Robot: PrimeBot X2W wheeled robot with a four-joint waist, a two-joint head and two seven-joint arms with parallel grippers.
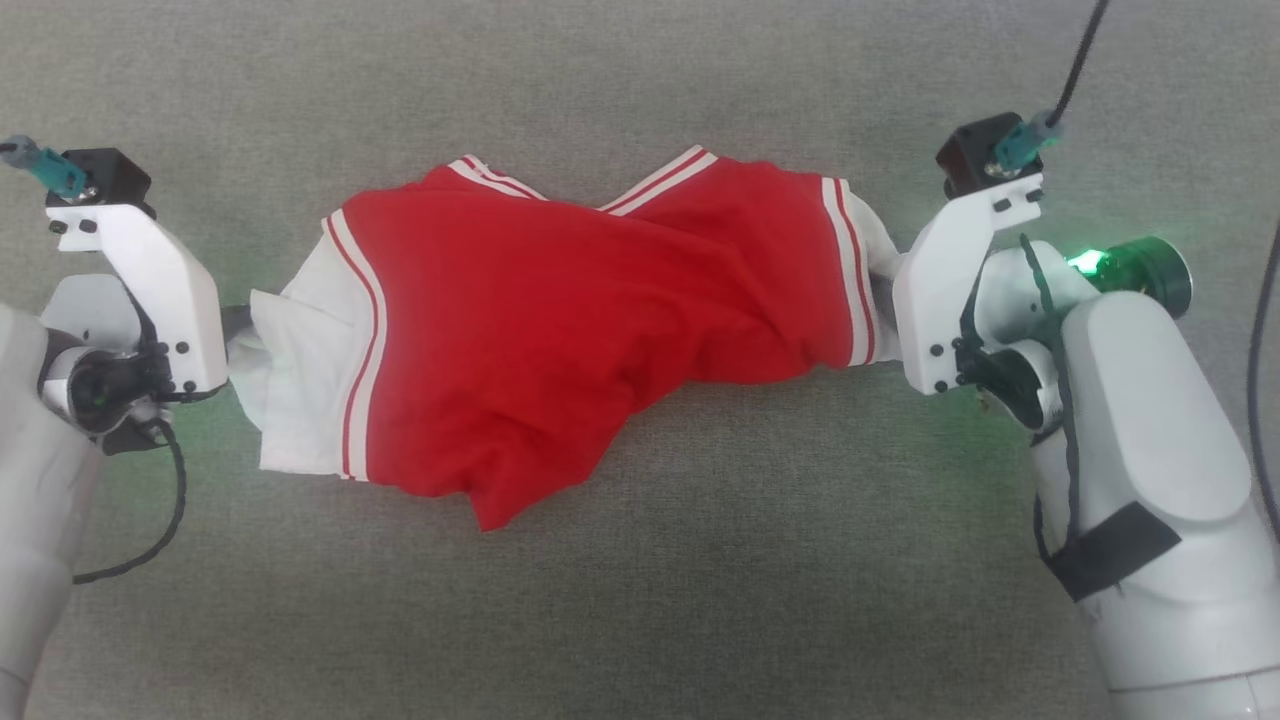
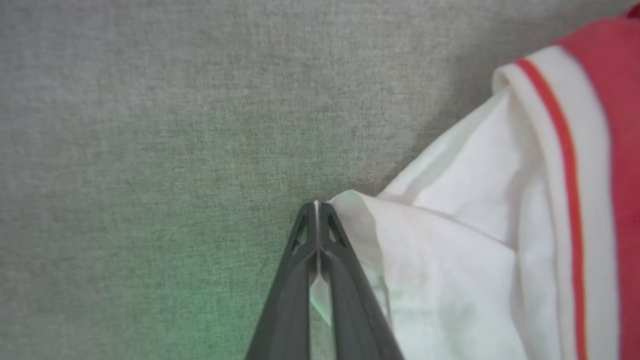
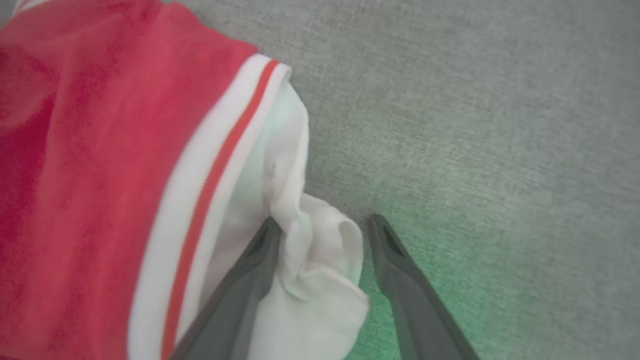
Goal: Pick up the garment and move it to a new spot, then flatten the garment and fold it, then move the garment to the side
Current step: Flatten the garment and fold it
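The garment (image 1: pixel 520 320), red with short white sleeves and white-and-red trim, lies crumpled and twisted on the grey cloth surface (image 1: pixel 640 620). My left gripper (image 1: pixel 238 330) is at its left sleeve. In the left wrist view the left gripper (image 2: pixel 316 207) is shut, with a thin edge of the white sleeve (image 2: pixel 450 260) pinched between the fingers. My right gripper (image 1: pixel 886 285) is at the right sleeve. In the right wrist view the right gripper (image 3: pixel 325 221) stands open, with the bunched white sleeve (image 3: pixel 320 270) between its fingers, which straddle it. Any lettering is hidden.
A black cable (image 1: pixel 150 540) loops off the left wrist, and another cable (image 1: pixel 1080 50) rises from the right wrist at the top. A green light (image 1: pixel 1100 262) glows on the right arm. Grey cloth extends all around the garment.
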